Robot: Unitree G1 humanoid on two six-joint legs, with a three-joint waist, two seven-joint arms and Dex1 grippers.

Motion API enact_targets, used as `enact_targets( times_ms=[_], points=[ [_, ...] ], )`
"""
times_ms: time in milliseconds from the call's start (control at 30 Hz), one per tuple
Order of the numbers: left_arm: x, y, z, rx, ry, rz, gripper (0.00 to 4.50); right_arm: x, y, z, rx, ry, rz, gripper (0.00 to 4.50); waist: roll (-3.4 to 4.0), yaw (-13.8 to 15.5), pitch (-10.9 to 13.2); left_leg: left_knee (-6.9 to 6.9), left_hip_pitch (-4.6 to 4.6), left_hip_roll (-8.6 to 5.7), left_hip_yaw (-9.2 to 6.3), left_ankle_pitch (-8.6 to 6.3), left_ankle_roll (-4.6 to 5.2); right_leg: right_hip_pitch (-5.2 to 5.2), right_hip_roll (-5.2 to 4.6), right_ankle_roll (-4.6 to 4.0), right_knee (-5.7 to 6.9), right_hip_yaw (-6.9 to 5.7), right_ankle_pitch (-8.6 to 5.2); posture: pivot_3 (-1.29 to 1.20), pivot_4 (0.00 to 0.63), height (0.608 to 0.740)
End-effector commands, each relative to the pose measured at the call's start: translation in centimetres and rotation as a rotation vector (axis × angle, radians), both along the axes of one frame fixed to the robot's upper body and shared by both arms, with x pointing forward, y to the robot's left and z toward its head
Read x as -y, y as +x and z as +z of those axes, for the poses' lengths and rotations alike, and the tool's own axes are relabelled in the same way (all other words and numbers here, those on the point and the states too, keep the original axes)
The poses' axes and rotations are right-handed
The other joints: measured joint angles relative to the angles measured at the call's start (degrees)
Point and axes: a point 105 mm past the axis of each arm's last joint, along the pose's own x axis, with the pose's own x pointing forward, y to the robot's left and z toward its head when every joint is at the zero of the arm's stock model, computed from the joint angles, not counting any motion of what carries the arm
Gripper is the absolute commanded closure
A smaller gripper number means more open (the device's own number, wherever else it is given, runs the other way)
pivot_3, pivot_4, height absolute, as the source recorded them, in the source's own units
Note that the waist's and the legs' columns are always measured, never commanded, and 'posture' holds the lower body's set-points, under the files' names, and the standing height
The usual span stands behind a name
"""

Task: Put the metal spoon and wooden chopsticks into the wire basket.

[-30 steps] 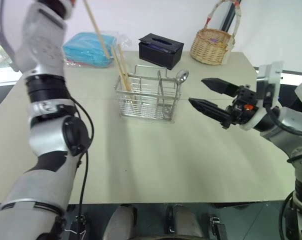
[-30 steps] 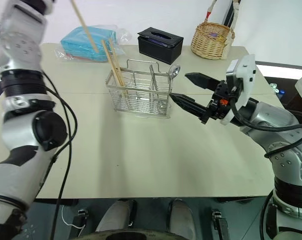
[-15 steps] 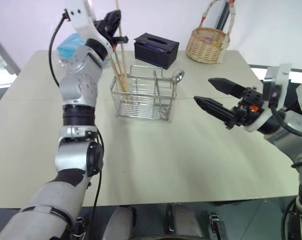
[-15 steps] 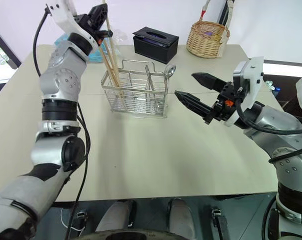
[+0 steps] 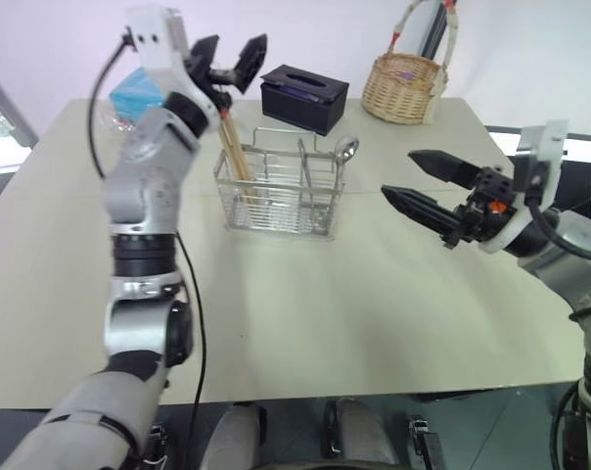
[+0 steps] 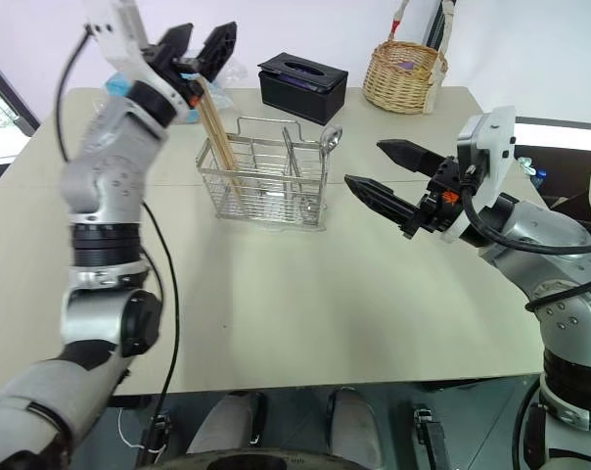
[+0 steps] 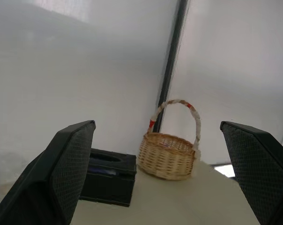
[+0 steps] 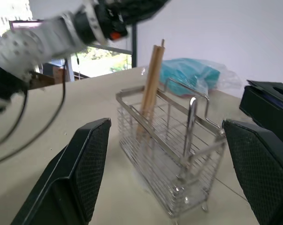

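The wire basket (image 5: 276, 191) stands mid-table. The wooden chopsticks (image 5: 232, 147) lean upright in its left compartment, their tips above the rail. The metal spoon (image 5: 346, 149) stands in the right compartment, bowl up. My left gripper (image 5: 235, 44) hovers open just above the chopsticks' tops, holding nothing. My right gripper (image 5: 398, 173) is open and empty to the right of the basket, pointing at it. The right wrist view shows the basket (image 8: 174, 154) and chopsticks (image 8: 148, 93) between the wide-spread fingers (image 8: 80, 178).
A black tissue box (image 5: 303, 96) and a wicker basket (image 5: 405, 88) with a tall handle sit at the table's far side. A blue bag (image 5: 129, 98) lies at the far left, behind my left arm.
My left gripper has opened and let go of a chopstick, which now stands in the basket with the others. The left hand has sunk and moved right. The right arm has kept still.
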Motion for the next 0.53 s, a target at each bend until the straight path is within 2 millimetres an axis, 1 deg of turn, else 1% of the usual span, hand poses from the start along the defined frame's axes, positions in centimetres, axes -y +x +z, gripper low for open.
enact_targets(
  times_ms=[33, 67, 133, 200, 267, 333, 533],
  points=[
    [-2.2, -3.2, 1.8, 0.09, 0.189, -0.07, 0.03, 1.5, 0.0, -0.1, 0.029, -0.068, -0.015, 0.57, 0.06, -0.4, 0.0, -0.04, 0.02, 0.02, -0.01, 0.0, 0.0, -0.01, 0.03, -0.01, 0.0, 0.0, -0.01, 0.0, 0.15, 0.661],
    [-3.4, -3.6, 1.4, 0.092, 0.272, -0.043, 0.03, 1.9, 0.0, -0.4, 0.018, -0.087, -0.014, 0.57, 0.09, -0.4, 0.0, -0.06, 0.03, 0.02, -0.01, 0.0, 0.0, 0.02, 0.02, -0.01, -0.01, 0.0, -0.01, 0.0, 0.15, 0.661],
    [-6.3, -4.8, 0.0, 0.11, 0.49, 0.038, 0.03, 2.8, -0.1, -1.3, -0.015, -0.136, 0.003, 0.57, 0.15, -0.3, 0.0, -0.05, 0.09, 0.02, 0.0, -0.01, 0.01, 0.09, 0.01, -0.01, -0.04, 0.01, -0.01, 0.0, 0.15, 0.661],
    [-8.1, -5.9, -1.6, 0.072, 0.636, 0.063, 0.03, 3.2, -0.2, -1.7, -0.032, -0.167, 0.029, 0.57, 0.18, -0.5, 0.0, -0.06, 0.15, 0.02, 0.08, -0.01, 0.01, 0.1, 0.0, -0.02, -0.04, 0.1, -0.02, 0.0, 0.15, 0.661],
    [-9.0, -6.9, -2.5, 0.044, 0.696, 0.061, 0.03, 3.3, -0.1, -1.9, -0.035, -0.176, 0.046, 0.57, 0.15, -0.2, 0.0, -0.05, 0.16, 0.08, 0.07, -0.02, 0.02, 0.1, 0.0, -0.11, -0.03, 0.13, -0.06, 0.0, 0.15, 0.661],
    [-9.4, -7.9, -3.2, 0.016, 0.72, 0.048, 0.03, 3.2, 0.3, -1.9, -0.031, -0.176, 0.052, 0.57, 0.12, 0.3, 0.0, 0.03, 0.06, 0.33, 0.03, 0.01, 0.06, 0.09, 0.0, -0.25, -0.09, 0.1, -0.13, 0.0, 0.15, 0.661],
    [-10.2, -9.4, -4.4, -0.051, 0.717, 0.057, 0.03, 1.9, 0.5, -1.5, -0.007, -0.16, 0.106, 0.57, 0.16, 1.0, 0.0, 0.02, 0.08, 0.45, 0.03, 0.01, 0.06, 0.06, 0.0, -0.28, -0.15, 0.12, -0.13, 0.0, 0.15, 0.661]
  ],
)
